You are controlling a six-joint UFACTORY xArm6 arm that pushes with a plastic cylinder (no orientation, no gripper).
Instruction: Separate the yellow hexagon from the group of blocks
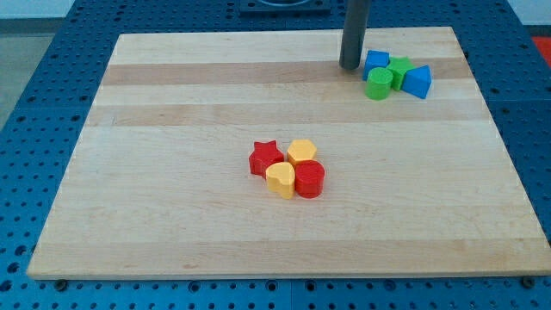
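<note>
The yellow hexagon point(302, 152) sits near the board's middle in a tight group. A red star point(266, 158) touches it on the view's left. A yellow heart point(280, 179) and a red cylinder point(309, 179) touch it below. My tip point(349, 65) rests on the board near the view's top right, far from this group. It stands just left of a second cluster of blue and green blocks.
The second cluster holds a blue block point(376, 61), a green block point(399, 70), a green cylinder point(379, 83) and a blue triangular block point(417, 82). The wooden board point(172, 198) lies on a blue perforated table.
</note>
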